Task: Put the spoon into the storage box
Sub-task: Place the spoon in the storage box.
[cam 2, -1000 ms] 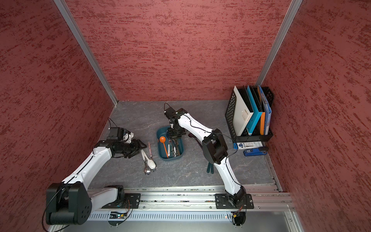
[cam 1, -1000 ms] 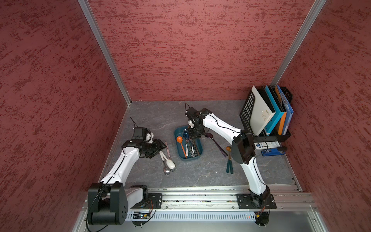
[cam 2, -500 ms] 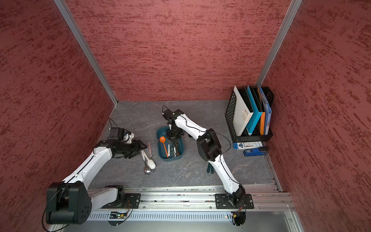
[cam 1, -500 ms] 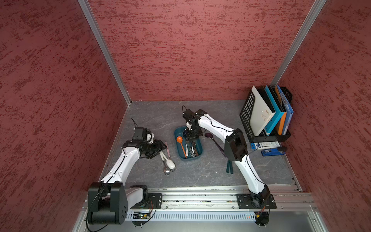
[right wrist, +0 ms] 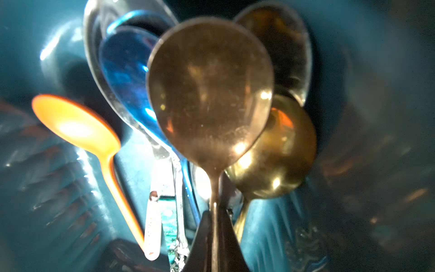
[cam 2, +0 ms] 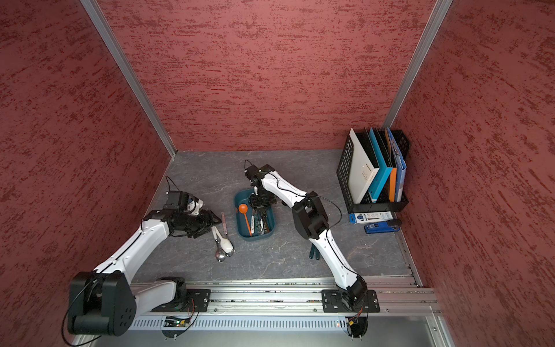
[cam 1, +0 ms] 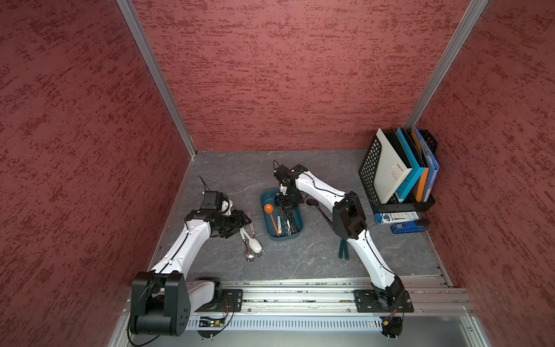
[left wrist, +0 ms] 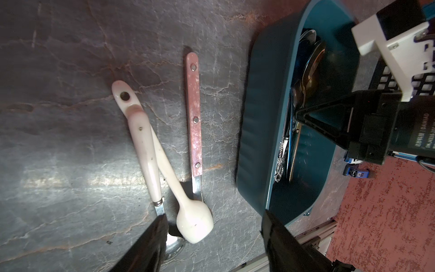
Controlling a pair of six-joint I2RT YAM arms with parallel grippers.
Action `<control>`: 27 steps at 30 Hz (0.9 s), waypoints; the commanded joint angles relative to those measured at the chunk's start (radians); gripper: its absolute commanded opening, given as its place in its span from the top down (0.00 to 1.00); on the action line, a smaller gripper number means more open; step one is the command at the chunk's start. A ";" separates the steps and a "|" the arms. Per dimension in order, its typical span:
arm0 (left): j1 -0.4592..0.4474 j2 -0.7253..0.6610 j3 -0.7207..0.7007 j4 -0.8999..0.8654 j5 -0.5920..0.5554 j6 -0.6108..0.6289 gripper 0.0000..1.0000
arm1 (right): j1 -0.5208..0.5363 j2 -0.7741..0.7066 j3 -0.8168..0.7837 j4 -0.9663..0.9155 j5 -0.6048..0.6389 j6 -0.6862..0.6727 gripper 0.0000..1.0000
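Observation:
The dark teal storage box point(cam 1: 285, 238) point(cam 2: 254, 238) sits mid-table and holds several spoons, among them an orange one point(cam 1: 268, 208). My right gripper point(cam 1: 286, 202) point(cam 2: 260, 203) reaches down into the far end of the box. In the right wrist view it point(right wrist: 215, 212) is shut on the thin handle of a copper spoon point(right wrist: 209, 94), whose bowl hangs over the spoons lying in the box point(right wrist: 376, 94). My left gripper point(cam 1: 244, 221) point(left wrist: 214, 215) stands open over the table left of the box, above a white ceramic spoon point(left wrist: 195, 223).
A cream-handled spoon point(left wrist: 143, 141) and a pink-handled utensil point(left wrist: 194, 113) lie beside the white spoon. A purple spoon point(cam 1: 315, 205) and dark green utensils point(cam 1: 344, 251) lie right of the box. A black mesh file rack point(cam 1: 368, 168) with folders and a blue stapler point(cam 1: 408, 228) stand at the right.
The right arm's elbow has swung a little to the left while its gripper has come down into the box with the spoon. The left arm has not moved.

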 commanded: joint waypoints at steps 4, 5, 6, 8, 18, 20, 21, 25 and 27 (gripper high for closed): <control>-0.016 -0.012 0.017 -0.033 -0.034 0.008 0.33 | -0.004 0.022 0.024 -0.013 0.000 -0.001 0.95; -0.019 -0.014 0.020 -0.037 -0.039 0.008 0.33 | -0.004 0.018 0.023 -0.012 0.003 0.000 0.93; -0.020 -0.018 0.023 -0.041 -0.041 0.009 0.33 | -0.004 0.013 0.023 -0.010 0.006 -0.001 0.93; -0.024 -0.025 0.029 -0.045 -0.038 0.008 0.33 | -0.004 0.007 0.024 -0.008 0.009 -0.004 0.90; -0.096 -0.027 0.103 -0.112 -0.113 0.062 0.33 | -0.004 -0.093 -0.010 -0.005 0.077 -0.007 0.76; -0.135 -0.012 0.134 -0.125 -0.149 0.078 0.33 | -0.006 -0.134 -0.030 0.000 0.099 -0.009 0.76; -0.160 -0.003 0.149 -0.131 -0.167 0.085 0.33 | -0.005 -0.161 -0.054 0.009 0.112 -0.007 0.76; -0.244 0.038 0.195 -0.131 -0.213 0.104 0.33 | -0.019 -0.293 -0.175 0.061 0.134 0.014 0.78; -0.281 0.063 0.213 -0.131 -0.230 0.114 0.33 | -0.032 -0.353 -0.247 0.069 0.145 0.024 0.78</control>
